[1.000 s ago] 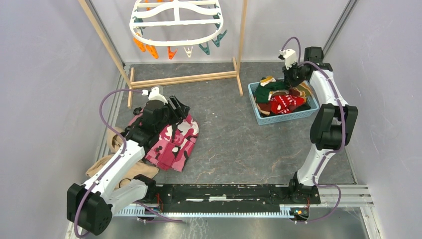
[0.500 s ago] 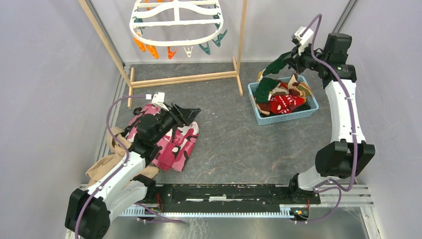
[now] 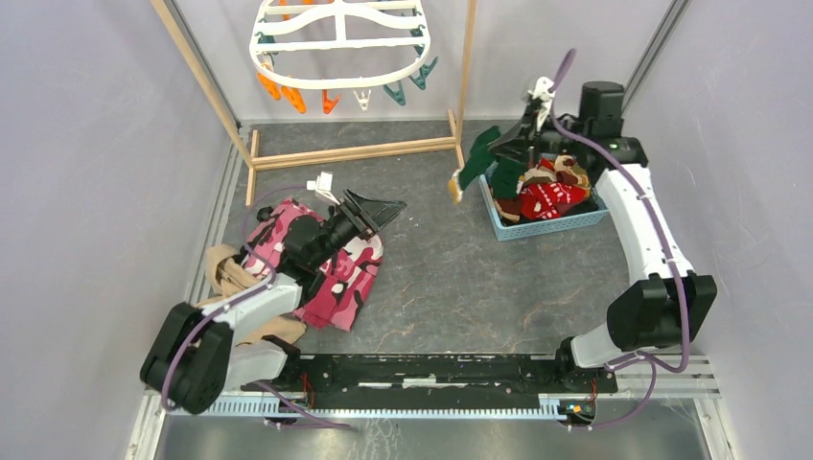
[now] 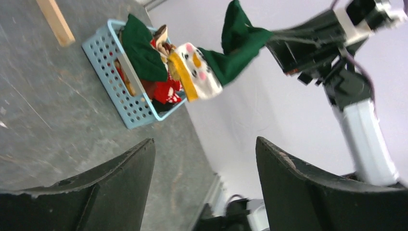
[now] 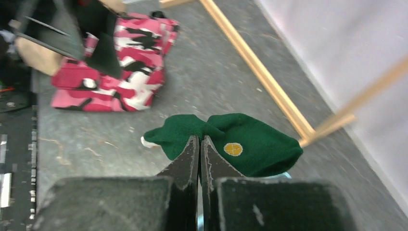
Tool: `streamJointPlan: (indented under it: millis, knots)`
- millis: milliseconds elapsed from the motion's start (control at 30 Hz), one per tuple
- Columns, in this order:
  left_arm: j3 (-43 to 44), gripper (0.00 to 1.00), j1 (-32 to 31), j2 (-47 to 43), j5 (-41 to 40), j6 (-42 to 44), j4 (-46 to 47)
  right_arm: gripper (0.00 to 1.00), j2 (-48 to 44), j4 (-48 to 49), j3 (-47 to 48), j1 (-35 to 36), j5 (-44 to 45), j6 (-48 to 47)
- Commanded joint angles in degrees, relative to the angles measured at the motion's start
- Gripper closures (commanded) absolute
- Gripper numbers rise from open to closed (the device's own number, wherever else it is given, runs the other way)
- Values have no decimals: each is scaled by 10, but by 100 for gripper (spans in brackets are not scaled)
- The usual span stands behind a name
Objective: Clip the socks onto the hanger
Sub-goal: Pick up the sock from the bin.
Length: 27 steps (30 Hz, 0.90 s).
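Observation:
A dark green sock [image 3: 476,158] with a white and yellow end hangs in the air just left of the blue basket [image 3: 548,226]. My right gripper [image 3: 510,142] is shut on it; in the right wrist view the closed fingertips [image 5: 200,138] pinch the green sock [image 5: 250,144]. More socks, red [image 3: 553,197] and others, lie in the basket. My left gripper [image 3: 385,207] is open, lifted above the pink garment and pointing right at the green sock [image 4: 226,57], with nothing between its fingers [image 4: 204,140]. The white hanger [image 3: 340,46] with orange and teal clips hangs at the back.
A pink camouflage garment [image 3: 331,273] and a tan cloth [image 3: 225,278] lie at the left under my left arm. The wooden stand's base bar [image 3: 355,150] and posts run across the back. Grey walls close in both sides.
My right gripper has lifted the green sock out of the basket and carried it left. My left gripper has risen, swung right toward it and opened a little wider.

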Motion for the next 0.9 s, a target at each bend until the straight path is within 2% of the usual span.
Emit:
streamJointPlan:
  millis: [0, 133, 333, 567, 867]
  knots:
    - [6, 18, -21, 72, -38, -205, 116, 100, -23, 103, -22, 46, -39, 100]
    - [20, 17, -42, 120, -53, -266, 151, 100, -16, 126, -21, 85, -42, 129]
    - [44, 16, -62, 148, -69, -253, 149, 100, -15, 164, -28, 102, -52, 174]
    - [61, 18, -88, 199, -83, -282, 213, 100, -15, 176, -31, 109, -52, 187]
    - [88, 55, -105, 249, -95, -305, 287, 100, -15, 177, -40, 111, -51, 188]
